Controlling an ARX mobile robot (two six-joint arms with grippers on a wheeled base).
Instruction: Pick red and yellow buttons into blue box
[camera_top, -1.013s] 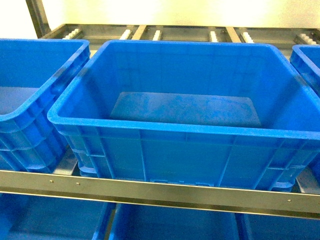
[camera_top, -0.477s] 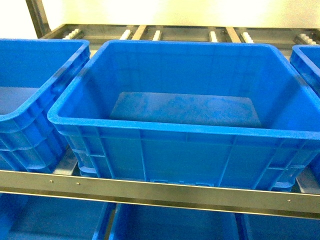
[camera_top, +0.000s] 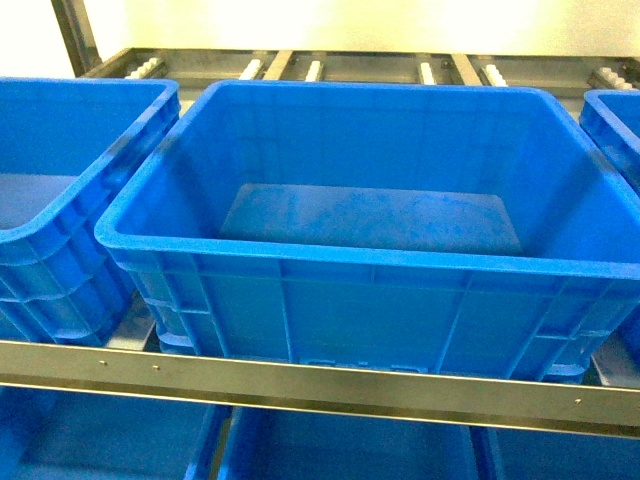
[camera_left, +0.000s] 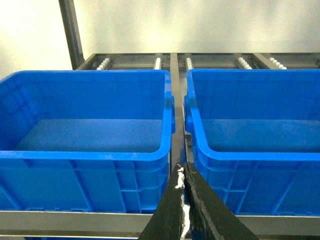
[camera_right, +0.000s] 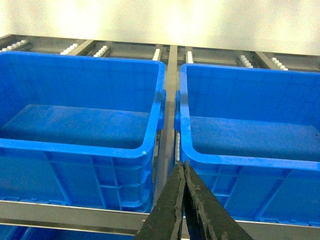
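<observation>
buttons: none in any view; which way they lie from either claw, their axis and the nearer arm cannot be told
blue box (camera_top: 330, 262): on the rack shelf, inside bare so far as it shows; ahead of and above both claws
left gripper (camera_left: 183, 170): fingers pressed together, empty, pointing at the gap between two boxes
right gripper (camera_right: 182, 167): fingers together, holding nothing, low before the shelf rail (camera_top: 300, 382)

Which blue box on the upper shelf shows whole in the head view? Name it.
The middle blue box. All four of its rim edges show, and its floor is bare. The left box and the right box are cut off by the picture edges.
</observation>
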